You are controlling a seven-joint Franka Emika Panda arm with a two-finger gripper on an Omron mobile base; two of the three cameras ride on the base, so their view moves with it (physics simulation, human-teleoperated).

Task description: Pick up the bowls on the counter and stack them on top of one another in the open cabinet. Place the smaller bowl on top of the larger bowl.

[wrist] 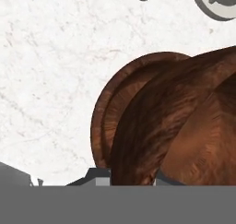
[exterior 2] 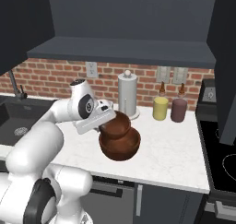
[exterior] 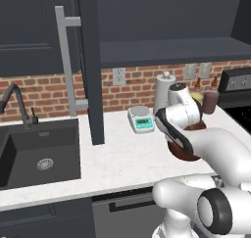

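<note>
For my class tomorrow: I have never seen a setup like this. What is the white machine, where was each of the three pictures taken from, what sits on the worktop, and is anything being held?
The white machine is a robot arm on a mobile base in a rendered kitchen. Two pictures come from cameras on the base, behind the arm to its left and right; the third looks along its hand.

Its two-finger gripper is shut on the rim of the smaller reddish-brown wooden-looking bowl, held tilted just above the wide reddish-brown bowl, which stands on the white marbled counter.

Also there: a white paper-towel roll, a yellow cup, a dark maroon cup, a small kitchen scale and a black sink.

The dark upper cabinet door stands open.
</note>
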